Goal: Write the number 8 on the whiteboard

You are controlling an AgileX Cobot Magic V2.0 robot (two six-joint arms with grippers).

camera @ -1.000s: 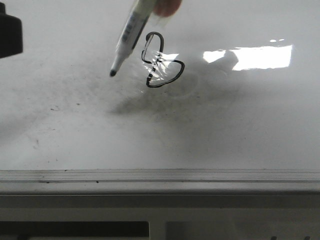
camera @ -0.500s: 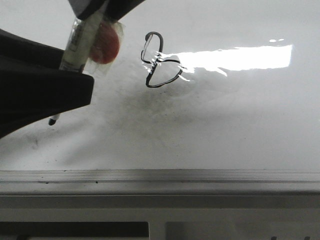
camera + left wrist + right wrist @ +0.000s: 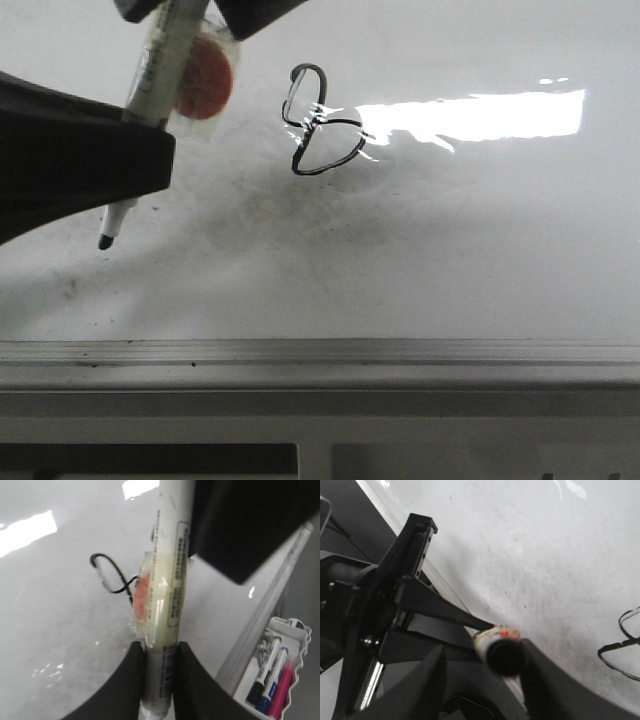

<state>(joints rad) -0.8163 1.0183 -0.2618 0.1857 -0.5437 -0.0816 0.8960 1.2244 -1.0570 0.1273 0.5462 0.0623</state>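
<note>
My left claw (image 3: 159, 680) pinches and my open right claw (image 3: 482, 667) surrounds the marker (image 3: 150, 90), its tip lifted off the whiteboard (image 3: 480, 250), the number 8 (image 3: 320, 122) beside them.

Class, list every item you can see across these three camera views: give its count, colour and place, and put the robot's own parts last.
whiteboard: one, glossy white with grey smudges, fills the work surface; grey frame edge along its near side.
number 8: one, thin black line, lopsided, drawn on the board's far middle.
marker pen: one, white barrel with black tip, tilted, tip off the 8 to its left; clear tape and an orange-red patch on the barrel.
spare markers: at least three, black, blue and pink, in a white tray beyond the board's frame.
left gripper: one, black, fingers either side of the pen.
right gripper: one, black, fingers either side of the pen's end.
</note>
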